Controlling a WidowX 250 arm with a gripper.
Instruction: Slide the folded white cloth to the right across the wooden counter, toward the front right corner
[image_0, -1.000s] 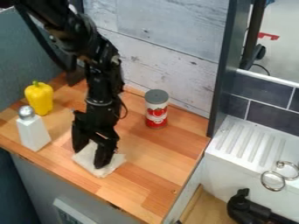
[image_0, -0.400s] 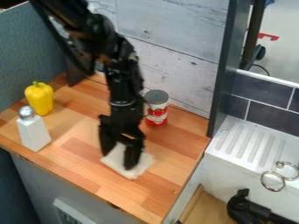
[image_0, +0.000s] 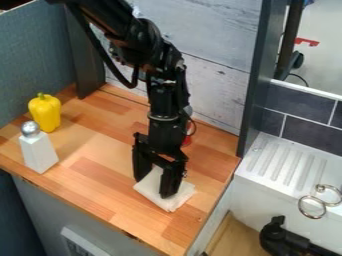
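Observation:
Pointing down at the right part of the wooden counter, the black gripper (image_0: 154, 186) has its two fingers apart. A folded white cloth (image_0: 182, 194) lies flat under and between the fingertips, which touch it. Behind the gripper's wrist, a red and white can (image_0: 187, 141) with a grey lid is mostly hidden by the arm. At the counter's left stand a white shaker (image_0: 39, 153) with a silver top and, behind it, a yellow bell pepper (image_0: 45, 112).
A whitewashed plank wall (image_0: 217, 80) and a dark upright post (image_0: 251, 110) bound the counter's back and right. Beyond lies a white sink unit (image_0: 287, 162) with metal rings (image_0: 312, 206) and a black tap-like part (image_0: 284, 240). A grey-blue panel (image_0: 33, 60) closes the left.
The gripper has moved right across the counter and slightly toward the front edge, and the cloth has slid along with it. The arm now covers most of the can.

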